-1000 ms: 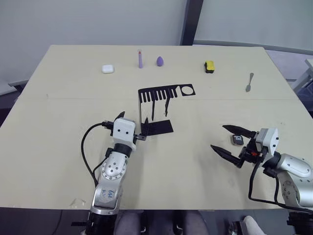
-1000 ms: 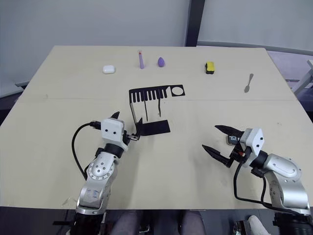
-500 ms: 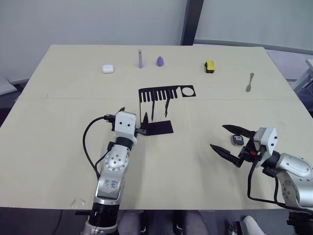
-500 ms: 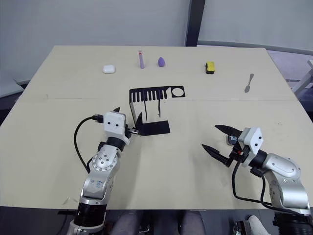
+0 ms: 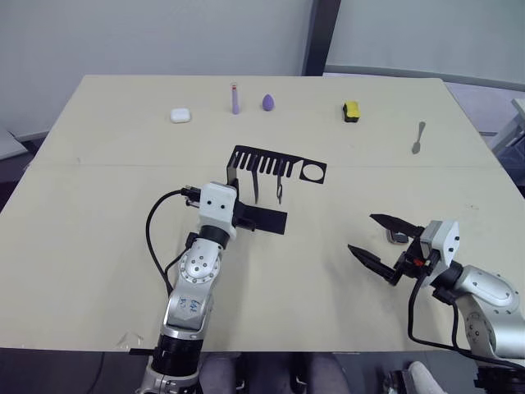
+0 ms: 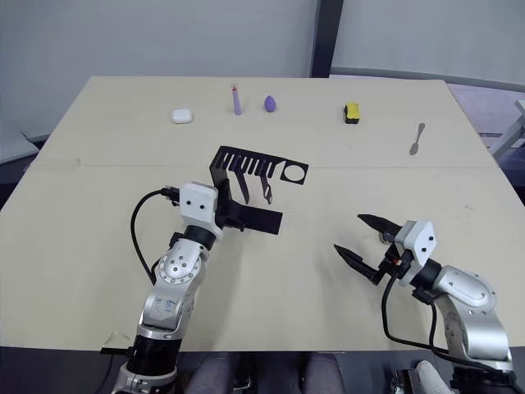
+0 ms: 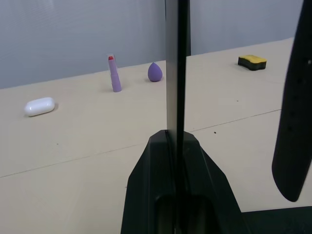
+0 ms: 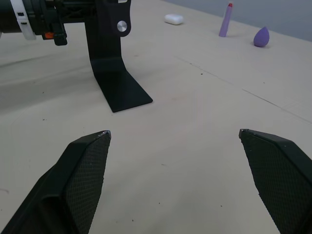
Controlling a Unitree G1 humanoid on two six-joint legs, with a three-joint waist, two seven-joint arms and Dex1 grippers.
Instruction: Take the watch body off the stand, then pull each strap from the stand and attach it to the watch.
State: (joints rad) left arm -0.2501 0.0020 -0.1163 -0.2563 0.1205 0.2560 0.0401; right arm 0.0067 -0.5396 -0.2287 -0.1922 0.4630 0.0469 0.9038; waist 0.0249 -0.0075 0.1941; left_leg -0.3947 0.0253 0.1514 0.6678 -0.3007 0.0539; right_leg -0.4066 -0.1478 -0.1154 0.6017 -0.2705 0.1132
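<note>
**A:** Where is the watch body (image 5: 399, 237) at this moment?

**B:** It lies flat on the counter (image 5: 98, 246), just behind the right hand (image 5: 379, 239), close to its farther finger. It is already off the stand (image 5: 264, 185), so I judge the first step as done.

**A:** And the right hand itself?

**B:** Its two fingers are spread wide with nothing between them. In the right wrist view they point toward the stand's foot across bare counter. I think it waits there open so it can take either the watch or a strap.

**A:** The straps (image 5: 280, 182)?

**B:** Both hang from the comb at the top of the stand, side by side, to the right of the left hand (image 6: 223, 220). One strap (image 7: 294, 117) shows in the left wrist view, just beside the upright, with its rounded end free above the foot.

**A:** What does the left hand hold?

**B:** It is closed on the thin upright of the stand, low down, near the foot. In its wrist view the upright goes straight between its fingers (image 7: 146, 195). The stand looks turned at an angle, the comb pointing away toward the right hand's side. My guess is that the left hand steadies it so a strap can be pulled out without the stand sliding.

**A:** Any risk?

**B:** The stand is light sheet metal; a sideways pull may tip it if the grip is weak.
</note>
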